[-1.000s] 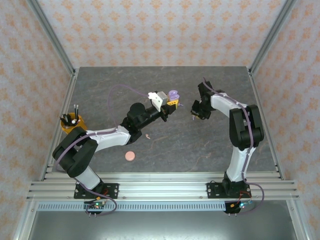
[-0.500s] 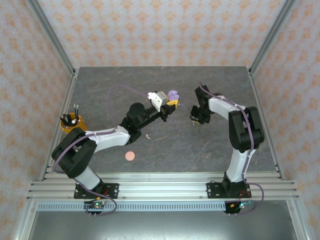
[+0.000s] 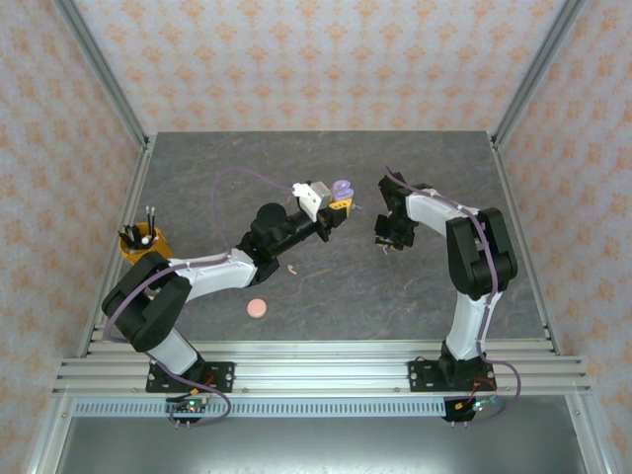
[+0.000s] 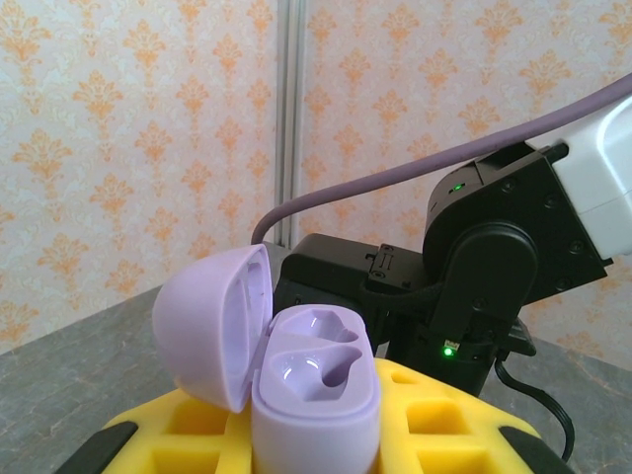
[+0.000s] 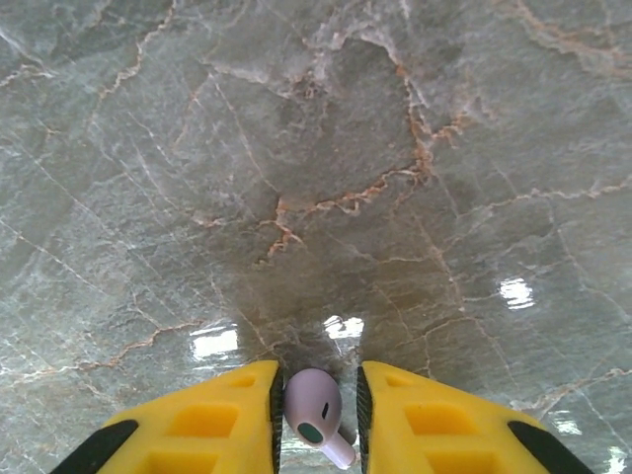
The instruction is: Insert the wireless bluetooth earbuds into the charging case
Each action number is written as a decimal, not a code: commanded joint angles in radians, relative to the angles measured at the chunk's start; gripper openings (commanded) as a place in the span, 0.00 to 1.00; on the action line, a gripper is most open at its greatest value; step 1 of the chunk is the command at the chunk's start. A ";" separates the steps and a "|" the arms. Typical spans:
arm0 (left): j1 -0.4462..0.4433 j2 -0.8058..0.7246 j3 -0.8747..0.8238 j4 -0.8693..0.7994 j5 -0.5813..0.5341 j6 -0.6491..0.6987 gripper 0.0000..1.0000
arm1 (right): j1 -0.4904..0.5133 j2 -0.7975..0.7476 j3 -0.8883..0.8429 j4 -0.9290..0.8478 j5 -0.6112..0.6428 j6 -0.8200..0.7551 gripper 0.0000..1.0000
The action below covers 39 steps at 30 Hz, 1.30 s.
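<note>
Earbud (image 5: 312, 400): tiny, light, slick; pinch across bulb. Flanked closely by right gripper (image 5: 317, 375), hold unclear; left gripper (image 4: 316, 430) clamping open case (image 4: 318, 380).

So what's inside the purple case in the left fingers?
The purple case shows two moulded wells, both apparently empty, lid open. The left fingers cover its lower body, and the wells' bottoms are out of sight.
</note>
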 commanded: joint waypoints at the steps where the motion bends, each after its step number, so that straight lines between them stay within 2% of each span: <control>1: 0.008 -0.032 -0.002 -0.001 0.018 -0.007 0.00 | 0.008 0.028 0.038 -0.040 0.034 -0.012 0.28; 15: 0.008 -0.039 -0.004 -0.011 0.015 -0.003 0.00 | 0.008 0.045 0.035 -0.028 -0.014 0.007 0.24; 24: 0.008 -0.040 -0.005 -0.014 0.015 -0.002 0.00 | 0.009 0.001 -0.005 -0.040 -0.022 0.018 0.28; 39: 0.008 -0.036 -0.005 -0.013 0.014 -0.006 0.00 | 0.020 -0.001 -0.020 -0.049 -0.015 0.025 0.23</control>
